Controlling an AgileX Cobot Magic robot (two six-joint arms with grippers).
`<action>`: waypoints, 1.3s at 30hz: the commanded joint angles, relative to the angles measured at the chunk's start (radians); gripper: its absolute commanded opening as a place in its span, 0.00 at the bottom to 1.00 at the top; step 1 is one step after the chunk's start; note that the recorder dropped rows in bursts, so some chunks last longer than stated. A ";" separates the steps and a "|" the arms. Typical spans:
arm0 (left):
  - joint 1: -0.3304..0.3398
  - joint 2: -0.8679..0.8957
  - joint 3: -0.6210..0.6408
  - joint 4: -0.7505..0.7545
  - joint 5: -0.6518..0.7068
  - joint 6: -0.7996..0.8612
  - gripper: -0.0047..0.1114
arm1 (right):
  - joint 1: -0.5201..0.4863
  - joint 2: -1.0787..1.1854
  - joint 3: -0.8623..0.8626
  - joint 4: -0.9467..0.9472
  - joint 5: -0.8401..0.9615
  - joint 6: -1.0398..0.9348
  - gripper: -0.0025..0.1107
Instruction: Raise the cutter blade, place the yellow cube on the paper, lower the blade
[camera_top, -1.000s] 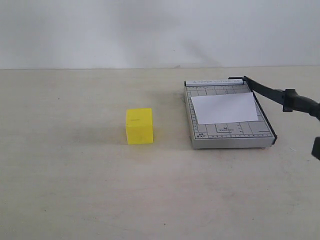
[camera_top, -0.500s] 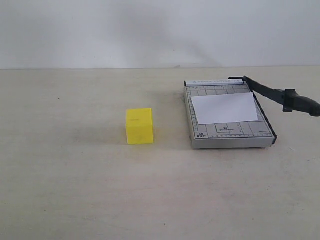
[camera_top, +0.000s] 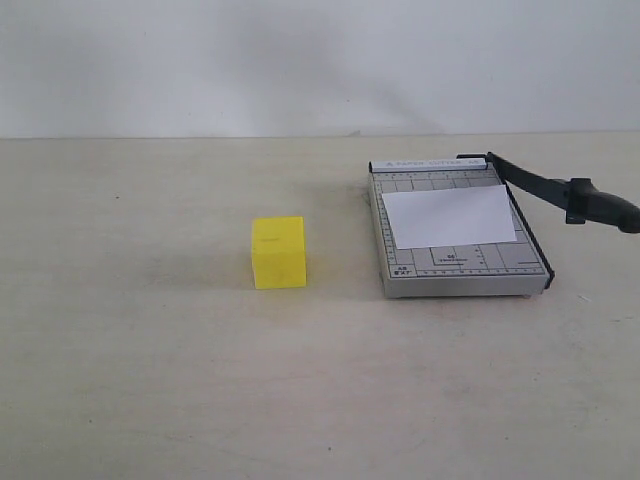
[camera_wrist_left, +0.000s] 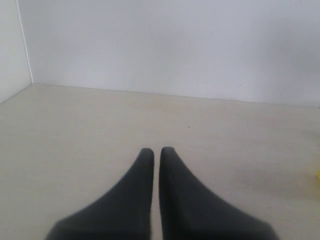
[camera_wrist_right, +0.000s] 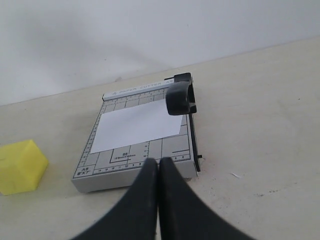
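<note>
Yellow cube (camera_top: 279, 252) sits on the desk (camera_top: 140, 360), well apart from the cutter base (camera_top: 465, 272) and to its left in the exterior view. The cutter blade (camera_top: 545, 187) appears lifted off the base, leaving the paper (camera_top: 450, 217) uncovered. The cube is probably next: part the fingers wide, straddle opposite faces squarely, and set it flat mid-sheet, clear of the blade. Left tool (camera_wrist_left: 156, 150) and right tool (camera_wrist_right: 158, 161) are both pressed together and empty, neither near the cube.

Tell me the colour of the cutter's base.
Grey, with dark grid lines and ruler marks. The cutter base shows best in the right wrist view.
</note>
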 joint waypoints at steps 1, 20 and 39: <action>-0.001 -0.003 0.003 -0.004 -0.003 0.002 0.08 | 0.001 -0.002 0.004 -0.002 -0.014 -0.003 0.03; -0.001 -0.003 -0.238 -0.441 -0.064 -0.214 0.08 | 0.001 -0.002 0.004 -0.002 -0.014 -0.003 0.03; -0.001 -0.003 -0.431 -0.446 -0.220 -0.070 0.08 | 0.001 -0.002 0.004 -0.002 -0.019 -0.003 0.03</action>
